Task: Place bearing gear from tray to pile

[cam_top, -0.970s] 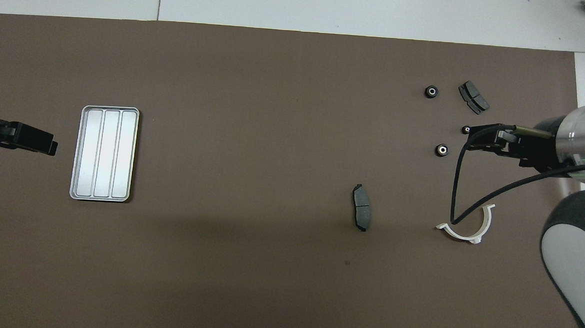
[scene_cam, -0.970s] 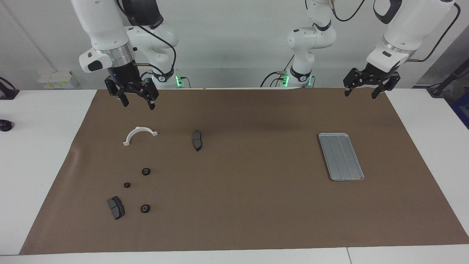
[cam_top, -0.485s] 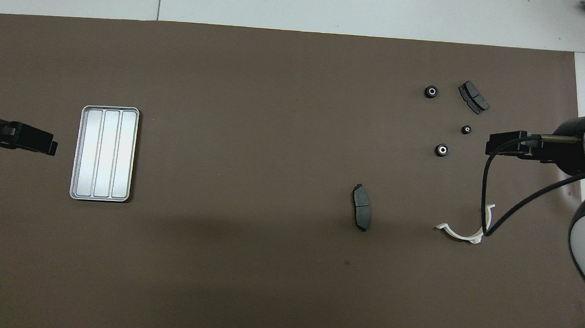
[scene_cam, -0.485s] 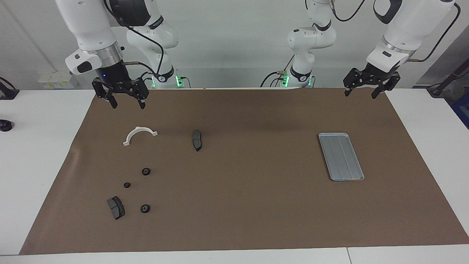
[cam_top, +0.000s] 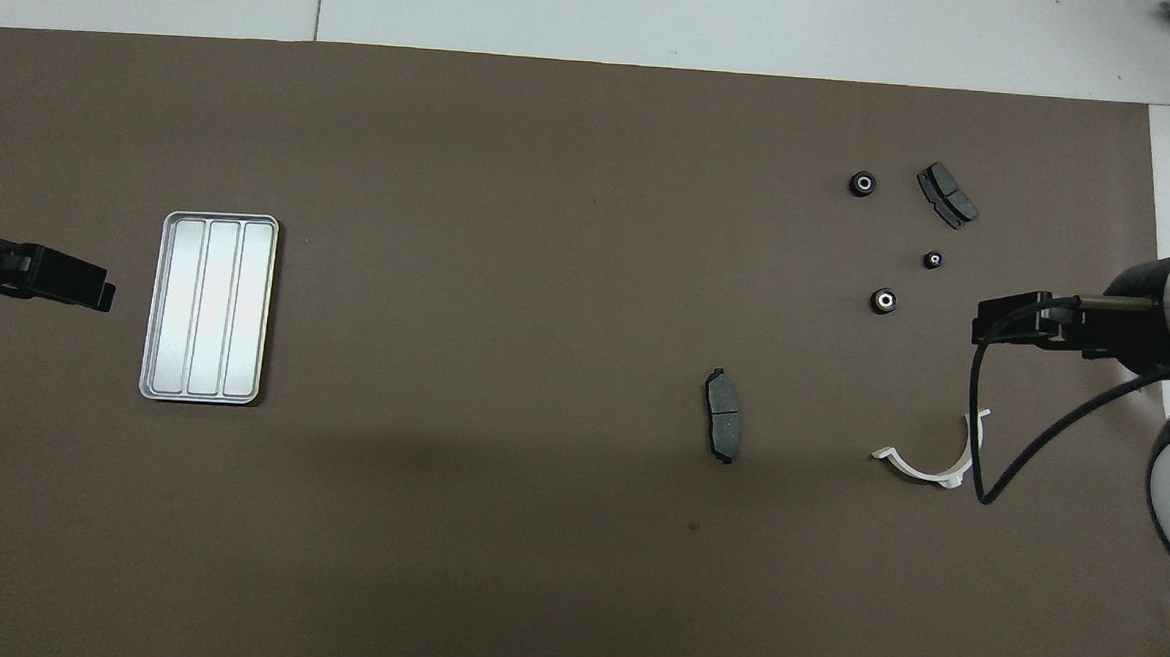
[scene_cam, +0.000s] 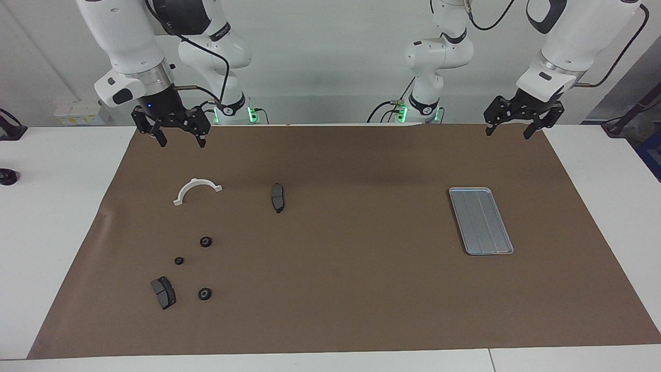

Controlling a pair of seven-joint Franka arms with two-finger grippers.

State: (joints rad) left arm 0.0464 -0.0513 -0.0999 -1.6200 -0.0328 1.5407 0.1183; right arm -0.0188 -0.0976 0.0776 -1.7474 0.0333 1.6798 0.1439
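The silver ridged tray (scene_cam: 480,220) lies toward the left arm's end of the mat, with nothing in it; it also shows in the overhead view (cam_top: 209,307). Three small black gears (scene_cam: 205,241) (scene_cam: 178,260) (scene_cam: 204,293) lie scattered beside a squat dark brake pad (scene_cam: 163,292) toward the right arm's end; the same gears (cam_top: 884,300) and pad (cam_top: 946,194) show from above. My right gripper (scene_cam: 181,141) (cam_top: 981,319) is open and empty, up over the right arm's end of the mat. My left gripper (scene_cam: 507,133) (cam_top: 106,293) waits open and empty, raised beside the tray.
A white half-ring bracket (scene_cam: 197,189) (cam_top: 934,457) lies nearer the robots than the gears. A slim curved dark pad (scene_cam: 277,197) (cam_top: 723,416) lies toward the mat's middle. The brown mat (scene_cam: 341,289) covers most of the white table.
My right gripper has drawn back from over the gears toward the robots and the right arm's end of the mat. The left arm and all parts have not moved.
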